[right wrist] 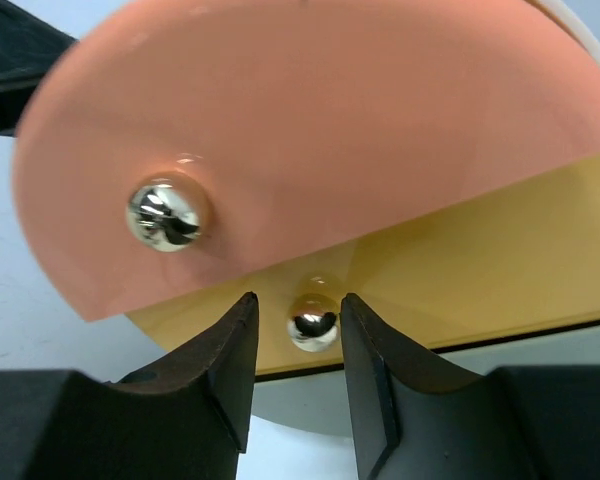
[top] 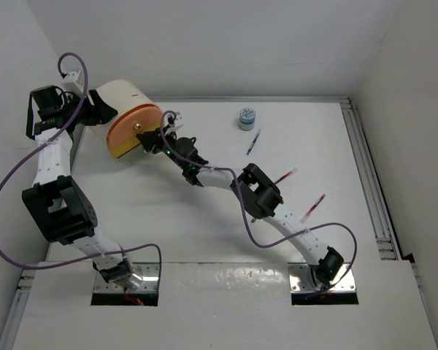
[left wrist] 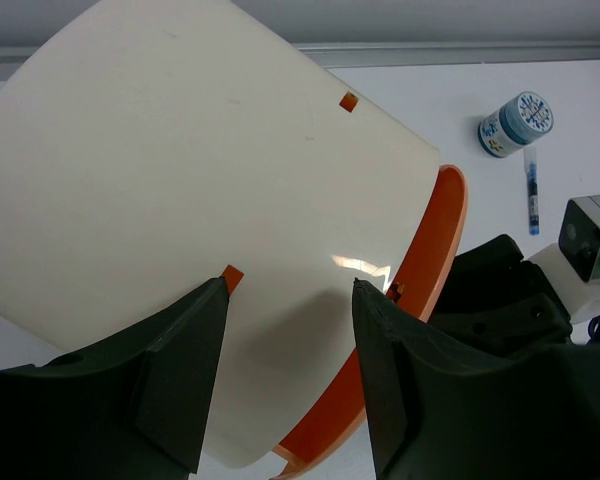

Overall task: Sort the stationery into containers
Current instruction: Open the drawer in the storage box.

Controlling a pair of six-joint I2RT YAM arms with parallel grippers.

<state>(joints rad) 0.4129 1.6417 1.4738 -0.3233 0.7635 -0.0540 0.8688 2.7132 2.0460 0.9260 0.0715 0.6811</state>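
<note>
Step, we judge: opening the bucket [top: 124, 98]; right gripper [right wrist: 298, 300] parted around lid knob [right wrist: 312, 325]; left gripper [left wrist: 289, 285] spread against its wall; next: pinch knob, lift.

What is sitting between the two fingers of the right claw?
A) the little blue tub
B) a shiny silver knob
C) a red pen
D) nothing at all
B: in the right wrist view, a shiny silver knob on the bucket sits between the fingers of the right claw.
</note>
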